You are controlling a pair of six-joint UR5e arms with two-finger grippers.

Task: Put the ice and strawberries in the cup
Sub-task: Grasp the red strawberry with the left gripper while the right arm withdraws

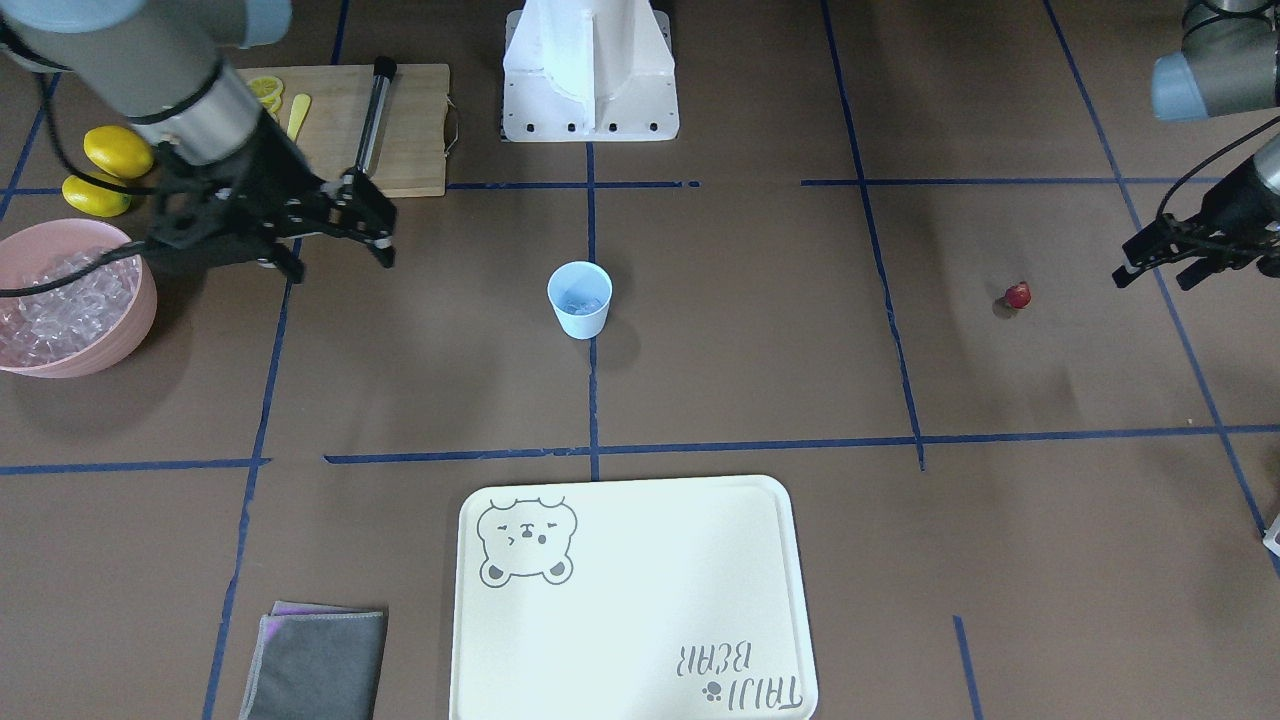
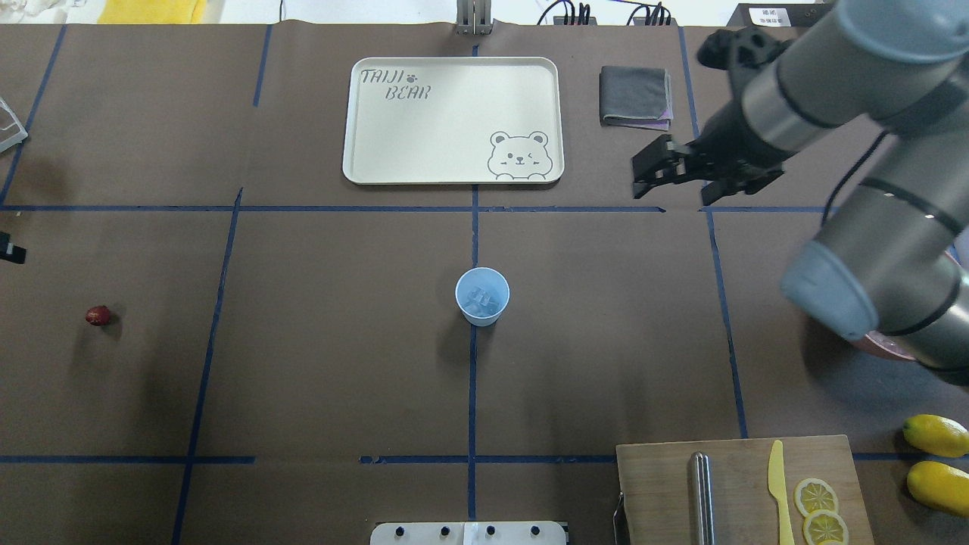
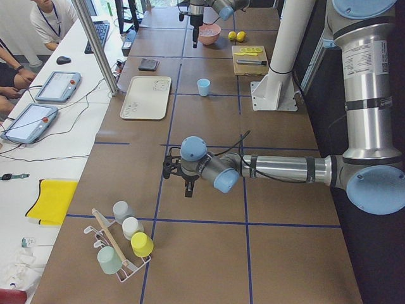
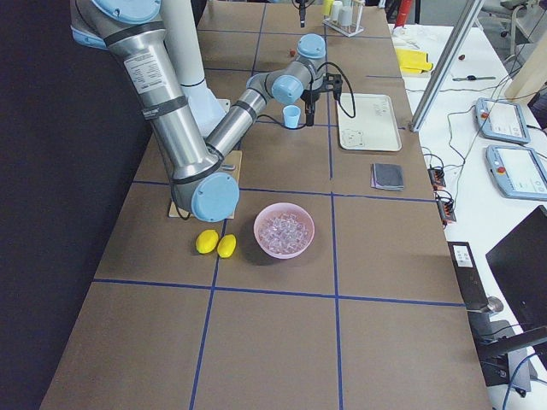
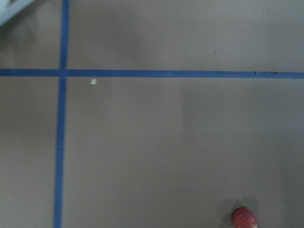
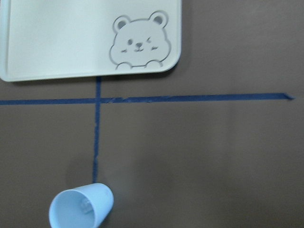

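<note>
Two-arm station, as I see it from my remote console. The cup (image 1: 579,298) stands upright at the middle of the tabletop (image 1: 760,380), on a blue tape line, and some ice (image 2: 481,297) already lies inside it. More ice fills the pink bowl (image 1: 125,340) at the robot's right end of the tabletop, beside two lemons (image 1: 112,165). The strawberry (image 1: 1017,295) lies alone on the tabletop on the robot's left side, well apart from the cup; my left wrist camera shows it at the lower edge of its view. The right gripper (image 1: 340,258) hangs above the tabletop between bowl and cup, touching neither, its jaws spread wide with nothing between them. The left gripper (image 1: 1155,278) hovers near the strawberry on the side away from the cup, apart from the berry, its jaws likewise parted and empty. A cream tray (image 2: 424,144) with a bear drawing and a folded grey cloth (image 2: 634,96) lie on the far side of the tabletop from the robot.
</note>
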